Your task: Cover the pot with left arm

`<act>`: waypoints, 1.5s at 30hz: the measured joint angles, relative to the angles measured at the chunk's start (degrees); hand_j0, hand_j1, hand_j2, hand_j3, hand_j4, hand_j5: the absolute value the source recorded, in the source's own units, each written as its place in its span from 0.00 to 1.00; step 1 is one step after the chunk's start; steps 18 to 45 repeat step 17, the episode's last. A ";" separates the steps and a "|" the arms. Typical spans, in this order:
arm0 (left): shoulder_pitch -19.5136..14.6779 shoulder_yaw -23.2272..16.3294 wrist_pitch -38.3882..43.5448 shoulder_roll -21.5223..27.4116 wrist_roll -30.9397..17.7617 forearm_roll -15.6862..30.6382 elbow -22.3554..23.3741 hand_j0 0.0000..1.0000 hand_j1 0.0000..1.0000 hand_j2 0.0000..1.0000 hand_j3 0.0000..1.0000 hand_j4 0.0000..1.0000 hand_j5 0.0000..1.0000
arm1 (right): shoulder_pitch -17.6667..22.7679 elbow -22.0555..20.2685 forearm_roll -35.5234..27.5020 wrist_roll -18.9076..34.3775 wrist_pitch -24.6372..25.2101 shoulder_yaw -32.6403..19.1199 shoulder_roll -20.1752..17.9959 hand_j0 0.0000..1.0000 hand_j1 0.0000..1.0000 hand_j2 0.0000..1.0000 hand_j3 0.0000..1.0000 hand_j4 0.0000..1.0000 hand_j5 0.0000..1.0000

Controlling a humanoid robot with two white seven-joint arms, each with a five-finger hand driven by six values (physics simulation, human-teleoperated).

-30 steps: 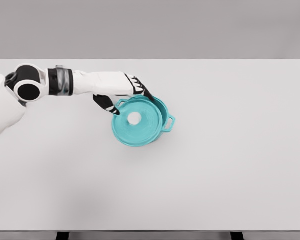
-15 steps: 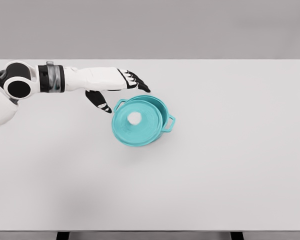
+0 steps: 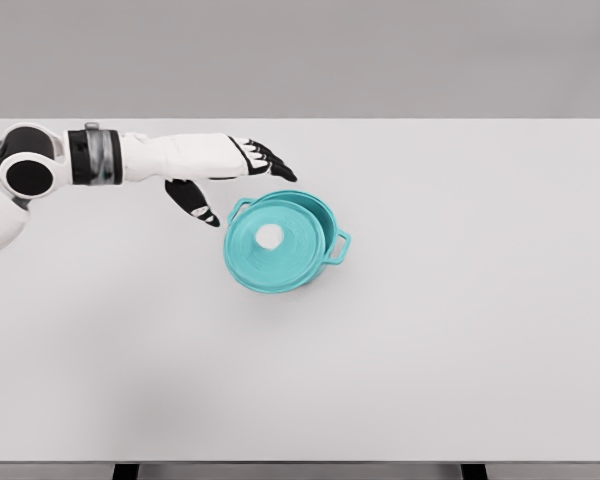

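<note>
Teal is the colour that catches the eye: the pot [image 3: 325, 232] sits on the white table [image 3: 460, 340], a little left of the middle, and the teal lid [image 3: 272, 245] lies on top of it. That lid is not square on the pot; it sits shifted toward the near left, so a crescent of the pot's rim shows along the far right side. One loop handle pokes out on the right of the pot, another small one shows at the upper left edge, and a pale round spot marks the middle of the lid.

My left hand [image 3: 220, 165] comes in from the left edge of the view, arm stretched almost level across the far part of the table, with the dark band and grey ring of the wrist joint behind it. My fingers [image 3: 270, 160] are spread and relaxed, dark tips pointing right, and they hold nothing. They hang just beyond the upper left of the pot, near its small handle, with a clear gap of table showing between them and the teal rim. My thumb [image 3: 195, 203] drops down and toward me, also apart from the lid and beside the pot's left side. No contact anywhere between hand and pot.
</note>
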 measured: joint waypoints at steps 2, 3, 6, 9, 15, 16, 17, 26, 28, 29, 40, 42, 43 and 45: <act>0.09 -0.12 0.00 0.12 0.00 0.24 -0.02 1.00 1.00 1.00 1.00 1.00 1.00 | 0.00 -0.01 0.00 0.00 0.00 0.00 0.00 1.00 1.00 1.00 1.00 1.00 1.00; 0.00 -0.14 0.00 0.15 0.00 0.31 -0.03 1.00 1.00 1.00 1.00 1.00 1.00 | 0.00 -0.01 0.00 0.00 0.00 0.00 0.00 1.00 1.00 1.00 1.00 1.00 1.00; 0.18 -0.10 0.00 0.34 0.00 0.46 -0.03 1.00 1.00 1.00 1.00 1.00 1.00 | 0.00 0.00 0.01 0.00 0.00 0.00 0.00 1.00 1.00 1.00 1.00 1.00 1.00; 0.62 0.13 0.01 4.97 0.00 3.33 0.69 1.00 1.00 1.00 1.00 1.00 1.00 | 0.00 0.00 0.00 0.00 0.01 0.00 0.00 1.00 1.00 1.00 1.00 1.00 1.00; 6.06 3.11 -0.05 12.40 -0.01 5.74 4.97 1.00 1.00 1.00 1.00 1.00 1.00 | 0.00 -0.01 0.00 0.00 0.01 0.00 0.00 1.00 1.00 1.00 1.00 1.00 1.00; 6.77 3.91 -0.04 13.04 -0.01 5.87 5.30 1.00 1.00 1.00 1.00 1.00 1.00 | 0.00 -0.01 0.00 -0.01 0.01 0.00 0.00 1.00 1.00 1.00 1.00 1.00 1.00; 6.85 4.55 -0.03 13.62 0.00 5.97 5.72 1.00 1.00 1.00 1.00 1.00 1.00 | 0.00 -0.01 0.00 -0.01 0.01 0.00 0.00 1.00 1.00 1.00 1.00 1.00 1.00; 6.85 4.55 -0.03 13.62 0.00 5.97 5.72 1.00 1.00 1.00 1.00 1.00 1.00 | 0.00 -0.01 0.00 -0.01 0.01 0.00 0.00 1.00 1.00 1.00 1.00 1.00 1.00; 6.85 4.55 -0.03 13.62 0.00 5.97 5.72 1.00 1.00 1.00 1.00 1.00 1.00 | 0.00 -0.01 0.00 -0.01 0.01 0.00 0.00 1.00 1.00 1.00 1.00 1.00 1.00; 6.85 4.55 -0.03 13.62 0.00 5.97 5.72 1.00 1.00 1.00 1.00 1.00 1.00 | 0.00 -0.01 0.00 -0.01 0.01 0.00 0.00 1.00 1.00 1.00 1.00 1.00 1.00; 6.85 4.55 -0.03 13.62 0.00 5.97 5.72 1.00 1.00 1.00 1.00 1.00 1.00 | 0.00 -0.01 0.00 -0.01 0.01 0.00 0.00 1.00 1.00 1.00 1.00 1.00 1.00; 6.85 4.55 -0.03 13.62 0.00 5.97 5.72 1.00 1.00 1.00 1.00 1.00 1.00 | 0.00 -0.01 0.00 -0.01 0.01 0.00 0.00 1.00 1.00 1.00 1.00 1.00 1.00; 6.85 4.55 -0.03 13.62 0.00 5.97 5.72 1.00 1.00 1.00 1.00 1.00 1.00 | 0.00 -0.01 0.00 -0.01 0.01 0.00 0.00 1.00 1.00 1.00 1.00 1.00 1.00; 6.85 4.55 -0.03 13.62 0.00 5.97 5.72 1.00 1.00 1.00 1.00 1.00 1.00 | 0.00 -0.01 0.00 -0.01 0.01 0.00 0.00 1.00 1.00 1.00 1.00 1.00 1.00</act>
